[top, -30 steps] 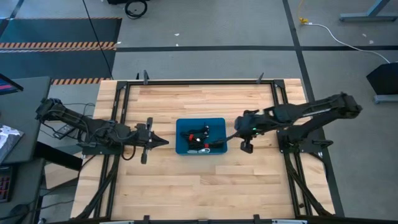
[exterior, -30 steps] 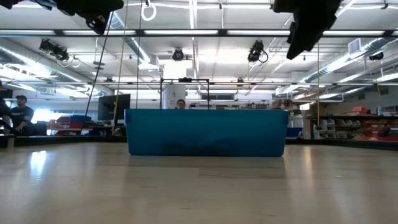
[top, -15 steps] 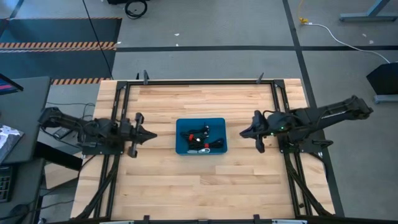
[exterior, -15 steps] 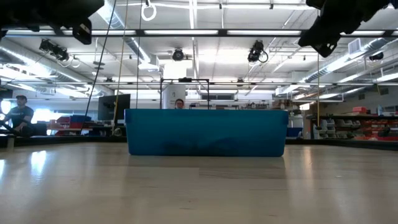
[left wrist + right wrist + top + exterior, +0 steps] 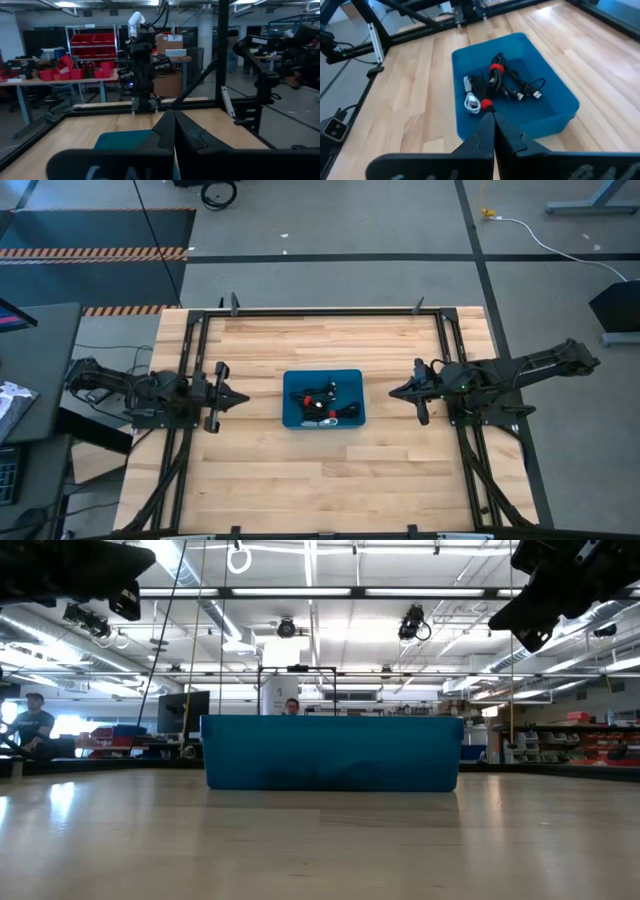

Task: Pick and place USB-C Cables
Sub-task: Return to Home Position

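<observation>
The blue tray [image 5: 322, 373] stands mid-table, and its wall [image 5: 330, 755] fills the middle of the low view. Several small coiled USB-C cables [image 5: 322, 400] lie in a heap on the tray's floor. In the right wrist view the cables [image 5: 502, 85] are mostly black, two with red tie bands, and one is white/grey [image 5: 470, 100]. My left gripper [image 5: 245, 397] hovers shut to the tray's left, pointing at it [image 5: 174, 115]. My right gripper [image 5: 392, 392] hovers shut to the tray's right, pointing at it [image 5: 493, 117]. Neither holds anything.
Bare wood lies all round the tray out to the black frame rails [image 5: 320, 311] at the table's edges. The right arm's base [image 5: 142, 60] stands at the far side in the left wrist view. People sit in the room beyond the table [image 5: 35, 720].
Both arms have drawn back from the tray. The left gripper moved toward the table's left edge and the right gripper toward the right edge, most of it in the first half second. In the low view both have shifted outward at the top. The tray and cables stayed put.
</observation>
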You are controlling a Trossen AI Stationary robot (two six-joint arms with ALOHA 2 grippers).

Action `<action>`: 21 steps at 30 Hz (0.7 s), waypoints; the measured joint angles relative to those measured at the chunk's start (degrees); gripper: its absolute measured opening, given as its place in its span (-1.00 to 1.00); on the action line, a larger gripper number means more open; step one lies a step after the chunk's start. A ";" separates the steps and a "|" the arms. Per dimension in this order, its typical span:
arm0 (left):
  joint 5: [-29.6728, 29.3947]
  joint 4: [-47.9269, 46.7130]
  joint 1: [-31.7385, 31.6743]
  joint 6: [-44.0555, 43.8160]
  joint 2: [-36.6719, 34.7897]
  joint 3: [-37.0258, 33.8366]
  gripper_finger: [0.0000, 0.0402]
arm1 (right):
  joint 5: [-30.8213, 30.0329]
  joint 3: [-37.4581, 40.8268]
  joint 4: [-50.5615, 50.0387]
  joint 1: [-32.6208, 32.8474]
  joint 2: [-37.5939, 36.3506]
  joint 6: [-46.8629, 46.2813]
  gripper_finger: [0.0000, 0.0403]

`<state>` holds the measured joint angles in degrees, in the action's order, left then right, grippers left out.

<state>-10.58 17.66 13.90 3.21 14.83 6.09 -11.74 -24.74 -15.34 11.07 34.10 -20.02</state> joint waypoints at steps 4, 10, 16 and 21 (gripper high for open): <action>4.75 -0.98 -4.03 -1.33 0.01 0.00 -0.99 | -0.76 0.98 1.42 0.00 -2.13 1.04 -0.99; 13.53 -0.90 -10.42 -3.07 0.02 0.00 -0.99 | 1.21 4.79 6.62 0.00 -4.90 2.01 -0.99; 17.56 -1.37 -15.39 -4.94 0.02 0.00 -0.99 | 1.32 7.47 7.17 0.00 -7.13 1.87 -0.99; 20.03 -1.62 -18.43 -5.56 0.02 0.00 -0.99 | 2.83 11.38 15.71 0.00 -9.95 5.03 -0.99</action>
<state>9.45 16.03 -4.54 -2.35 14.85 6.09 -8.91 -13.36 0.37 11.07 24.15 -14.99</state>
